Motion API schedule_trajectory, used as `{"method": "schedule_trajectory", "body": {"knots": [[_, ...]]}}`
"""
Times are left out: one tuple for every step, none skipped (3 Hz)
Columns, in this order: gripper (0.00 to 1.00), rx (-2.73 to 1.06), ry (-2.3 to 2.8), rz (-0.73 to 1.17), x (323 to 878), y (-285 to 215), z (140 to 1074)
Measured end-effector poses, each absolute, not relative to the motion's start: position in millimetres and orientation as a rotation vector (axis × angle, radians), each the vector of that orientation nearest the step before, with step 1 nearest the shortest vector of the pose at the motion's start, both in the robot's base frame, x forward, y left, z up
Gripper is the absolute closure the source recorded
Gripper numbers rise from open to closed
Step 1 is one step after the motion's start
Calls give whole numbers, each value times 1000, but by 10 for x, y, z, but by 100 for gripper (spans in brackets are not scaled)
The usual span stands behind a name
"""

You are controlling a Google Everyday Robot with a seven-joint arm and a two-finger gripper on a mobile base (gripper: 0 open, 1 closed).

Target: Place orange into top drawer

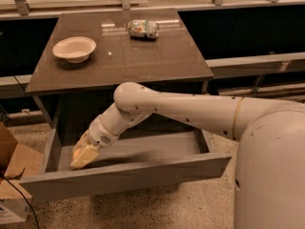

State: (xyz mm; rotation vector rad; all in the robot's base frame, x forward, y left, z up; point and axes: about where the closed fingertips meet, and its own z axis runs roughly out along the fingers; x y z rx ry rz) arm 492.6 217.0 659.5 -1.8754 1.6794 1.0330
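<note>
The top drawer (128, 178) stands pulled open under the brown table, its grey front panel toward me. My gripper (80, 159) reaches down into the drawer's left end, close to the floor of the drawer. Its beige fingers (86, 155) are closed around the orange (75, 152), of which only a small orange patch shows between them; the rest is hidden by the fingers. My white arm (190, 109) crosses over the drawer from the right.
On the table top (157, 56) stand a cream bowl (74, 48) at the left and a green-and-white can (143, 28) lying at the back. Cardboard boxes (14, 175) sit on the floor left of the drawer. A railing runs behind the table.
</note>
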Motion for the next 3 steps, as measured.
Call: {"method": "schedule_trajectory", "body": {"knots": [[100,-1864,1679,1001,5045,2135,6611],[100,-1831,1611,913,5439,2094,6909],[100,-1816,1519,844,5798,2104,7286]]}}
